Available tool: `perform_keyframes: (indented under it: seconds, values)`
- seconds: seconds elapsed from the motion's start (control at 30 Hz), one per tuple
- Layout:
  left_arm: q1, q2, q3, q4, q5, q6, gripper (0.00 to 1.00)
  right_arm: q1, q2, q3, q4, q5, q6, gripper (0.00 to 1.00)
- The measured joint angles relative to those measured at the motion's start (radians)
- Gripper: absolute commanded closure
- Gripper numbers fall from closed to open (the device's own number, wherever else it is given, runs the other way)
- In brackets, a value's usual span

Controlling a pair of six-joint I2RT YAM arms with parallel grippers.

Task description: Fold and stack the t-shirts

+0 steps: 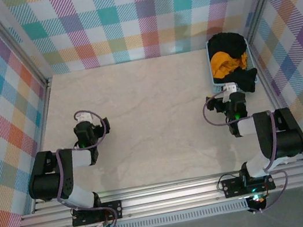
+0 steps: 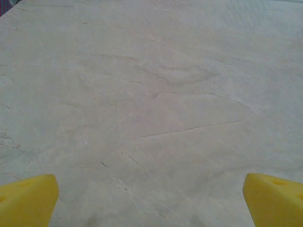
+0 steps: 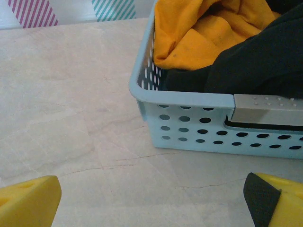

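Note:
An orange-yellow t-shirt (image 1: 226,62) lies crumpled among black t-shirts (image 1: 228,43) inside a light blue basket (image 1: 215,81) at the table's back right. The right wrist view has the orange shirt (image 3: 194,33) and black fabric (image 3: 255,61) bulging above the basket's rim (image 3: 180,98). My right gripper (image 3: 151,198) is open, hovering over bare table just in front of the basket's near wall, yellow fingertips (image 3: 28,198) far apart. The same gripper (image 1: 230,89) sits just short of the basket from above. My left gripper (image 2: 151,198) stands open over bare table at the left (image 1: 84,118).
The pale marble-patterned table (image 1: 151,113) stretches between the two arms. Checked walls close in the back and both sides. The basket has a grey handle (image 3: 267,109) on its near wall. An aluminium rail (image 1: 166,196) runs along the near edge.

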Motion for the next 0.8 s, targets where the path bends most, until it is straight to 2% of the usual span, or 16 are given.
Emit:
perform_keyframes:
  seconds: [0.8]
  values:
    - [-0.002,-0.006,0.0,-0.005,0.002,0.003,0.0,0.0,-0.022,-0.004,-0.012,0.001,0.0,0.0]
